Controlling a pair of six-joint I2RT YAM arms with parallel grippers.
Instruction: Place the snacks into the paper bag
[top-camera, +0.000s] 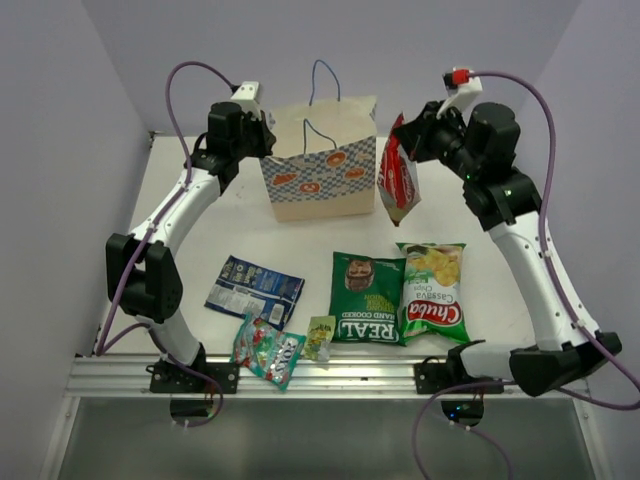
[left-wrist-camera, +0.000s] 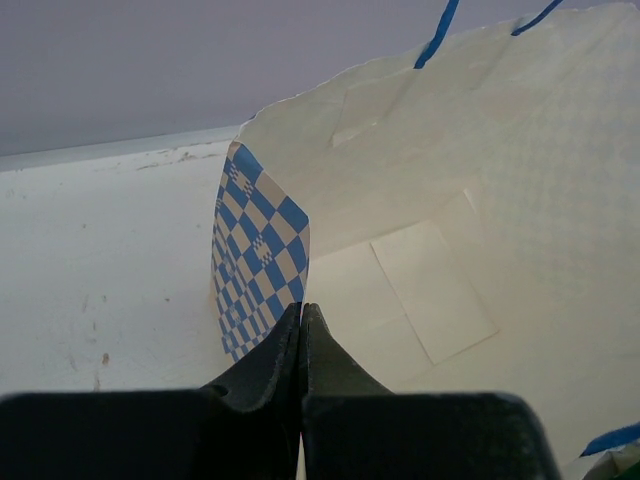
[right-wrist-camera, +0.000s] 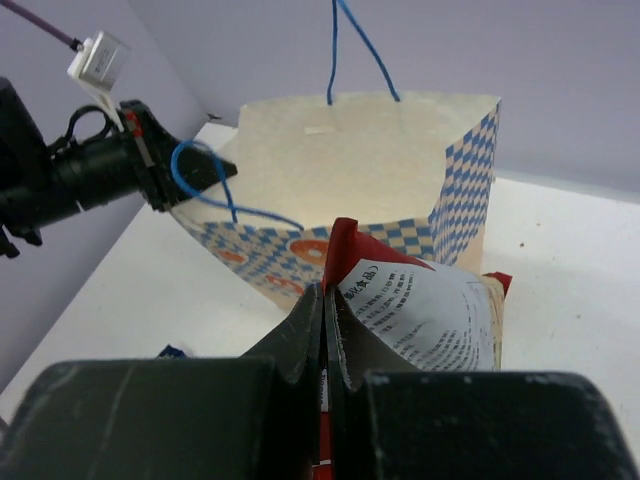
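The paper bag (top-camera: 322, 170) stands upright and open at the back of the table. My left gripper (top-camera: 268, 140) is shut on the bag's left rim; in the left wrist view the jaws (left-wrist-camera: 302, 308) pinch the edge of the paper bag (left-wrist-camera: 450, 230). My right gripper (top-camera: 415, 135) is shut on the top of the red-white packet (top-camera: 398, 182), which hangs in the air just right of the bag. In the right wrist view the gripper (right-wrist-camera: 325, 292) clamps the packet (right-wrist-camera: 425, 310) in front of the open paper bag (right-wrist-camera: 345, 150).
On the table's near half lie the dark green "REAL" bag (top-camera: 366, 297), the green-white chip bag (top-camera: 434, 290), the dark blue packet (top-camera: 253, 285), the candy packet (top-camera: 267, 350) and the tiny sachet (top-camera: 320, 337). Walls close in on the left, right and back.
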